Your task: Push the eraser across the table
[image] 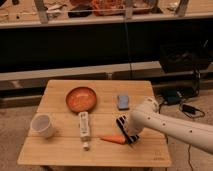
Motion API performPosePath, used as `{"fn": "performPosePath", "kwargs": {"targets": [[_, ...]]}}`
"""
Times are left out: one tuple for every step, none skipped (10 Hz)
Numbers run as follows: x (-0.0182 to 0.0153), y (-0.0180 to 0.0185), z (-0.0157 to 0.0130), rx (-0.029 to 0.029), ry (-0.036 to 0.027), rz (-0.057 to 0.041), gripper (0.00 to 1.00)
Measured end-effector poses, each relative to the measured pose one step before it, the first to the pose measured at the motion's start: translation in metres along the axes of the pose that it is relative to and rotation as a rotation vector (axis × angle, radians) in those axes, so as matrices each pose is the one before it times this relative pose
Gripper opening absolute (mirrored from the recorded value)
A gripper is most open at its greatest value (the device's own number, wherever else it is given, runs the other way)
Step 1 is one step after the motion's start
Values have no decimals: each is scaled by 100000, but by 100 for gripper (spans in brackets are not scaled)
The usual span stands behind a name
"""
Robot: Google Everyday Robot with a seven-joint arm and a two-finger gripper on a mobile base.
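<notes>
Position: gripper [132, 131] at black striped rectangular eraser [123, 128]; its opening cannot be told.
Risk: adjacent orange carrot [114, 139] dragged along light wooden table [100, 154].

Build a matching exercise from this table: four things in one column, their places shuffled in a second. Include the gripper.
1. round orange bowl
2. white cup
3. small blue rectangular pad
4. robot's gripper

A. picture-left edge of the light wooden table
B. at the black striped eraser, by the orange carrot
C. just picture-right of the bowl
D. middle, toward the far edge

Pairs: 1-D, 2-A, 3-C, 4-B
</notes>
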Motion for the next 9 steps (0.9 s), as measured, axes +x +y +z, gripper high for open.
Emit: {"fn": "performPosePath", "kwargs": {"targets": [[-26,-23,-13,3,23,-137,1],[-94,-177,386,693,-36,-1026,1],[-40,-22,47,130,-56,-290,1],[-6,79,-146,-87,-49,-2,1],[-39,32,-249,-55,-97,-36,1],[-11,-1,-1,-25,-31,-2,1],[-30,-80,109,95,22,-336,1],[-107,-261,439,701,-45,-928,1],[17,93,-210,-67,12,18,1]]}}
